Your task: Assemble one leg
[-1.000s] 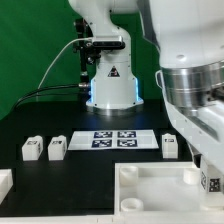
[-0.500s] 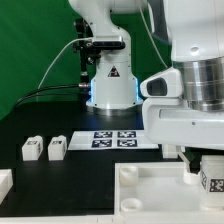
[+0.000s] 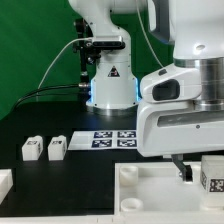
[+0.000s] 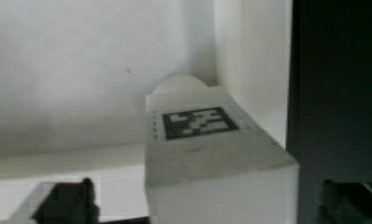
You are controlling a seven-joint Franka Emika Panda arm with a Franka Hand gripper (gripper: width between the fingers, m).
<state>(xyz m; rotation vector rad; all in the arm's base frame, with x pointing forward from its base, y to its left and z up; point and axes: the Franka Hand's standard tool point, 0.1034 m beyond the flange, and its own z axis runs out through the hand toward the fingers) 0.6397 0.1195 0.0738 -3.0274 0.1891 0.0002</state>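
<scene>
four legs [image 3: 32,149] [image 3: 57,148] [image 3: 211,172], one white panel [image 3: 150,185], one marker board [image 3: 115,138]

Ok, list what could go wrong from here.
1. The picture's edge cuts off the leg's right side in the exterior view, so misalignment could pass unseen.
2. The wrist view shows the leg between the fingers, but not the contact; it might slip or tilt.

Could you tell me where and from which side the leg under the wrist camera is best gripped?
Grip the leg across its two long flat flanks, coming straight down from above; the tool already straddles it, tagged face to the side.
</scene>
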